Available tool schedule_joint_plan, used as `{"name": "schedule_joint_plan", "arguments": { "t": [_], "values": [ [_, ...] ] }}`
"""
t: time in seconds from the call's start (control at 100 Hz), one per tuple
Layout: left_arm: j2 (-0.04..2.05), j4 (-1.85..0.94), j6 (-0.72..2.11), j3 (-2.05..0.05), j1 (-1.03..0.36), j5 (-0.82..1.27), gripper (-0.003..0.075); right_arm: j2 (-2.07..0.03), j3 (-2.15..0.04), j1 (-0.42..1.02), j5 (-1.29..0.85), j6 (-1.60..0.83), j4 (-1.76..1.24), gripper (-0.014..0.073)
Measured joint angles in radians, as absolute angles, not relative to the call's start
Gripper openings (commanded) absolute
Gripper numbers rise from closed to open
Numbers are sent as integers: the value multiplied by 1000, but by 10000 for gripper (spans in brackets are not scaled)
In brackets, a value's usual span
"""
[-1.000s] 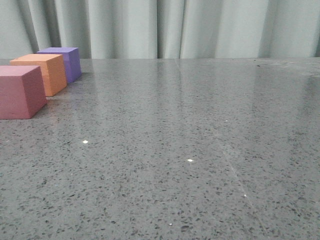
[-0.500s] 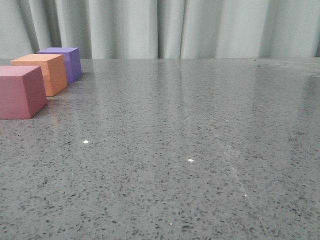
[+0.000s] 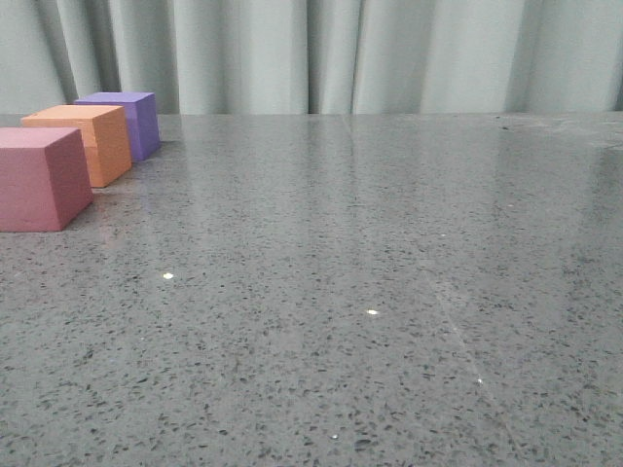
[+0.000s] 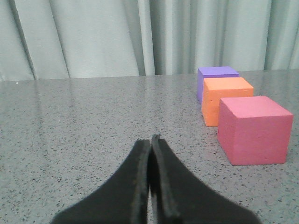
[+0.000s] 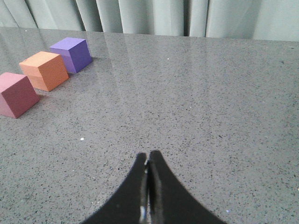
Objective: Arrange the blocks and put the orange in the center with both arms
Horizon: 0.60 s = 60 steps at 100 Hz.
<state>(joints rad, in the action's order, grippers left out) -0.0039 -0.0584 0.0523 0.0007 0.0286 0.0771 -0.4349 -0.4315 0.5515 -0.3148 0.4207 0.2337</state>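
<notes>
Three cubes stand in a row at the table's far left in the front view: the pink cube point(image 3: 39, 178) nearest, the orange cube point(image 3: 86, 141) in the middle, the purple cube point(image 3: 127, 122) farthest. No gripper shows in the front view. In the left wrist view my left gripper point(image 4: 150, 140) is shut and empty, low over the table, with the pink cube point(image 4: 252, 129), the orange cube point(image 4: 225, 100) and the purple cube point(image 4: 216, 74) off to one side of it. In the right wrist view my right gripper point(image 5: 147, 157) is shut and empty, well away from the pink point(image 5: 16, 94), orange point(image 5: 45, 70) and purple point(image 5: 72, 53) cubes.
The grey speckled tabletop point(image 3: 370, 272) stretches to the right of the cubes. A pale pleated curtain point(image 3: 331, 53) hangs behind the table's far edge.
</notes>
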Motion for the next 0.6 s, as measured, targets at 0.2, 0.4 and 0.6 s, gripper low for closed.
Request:
{"name": "schedule_joint_plan", "arguments": {
  "t": [0.2,0.4,0.6],
  "values": [
    [-4,-58,52,1,29,77,-19,-435,-432,541,-300,421,235,-120],
    [-4,-58,52,1,29,77,-19,-434,-395,412,-236,324,208,-120],
    [-4,-58,52,1,29,77,-19,-354,-276,253,-123,205,131,-120]
  ]
}}
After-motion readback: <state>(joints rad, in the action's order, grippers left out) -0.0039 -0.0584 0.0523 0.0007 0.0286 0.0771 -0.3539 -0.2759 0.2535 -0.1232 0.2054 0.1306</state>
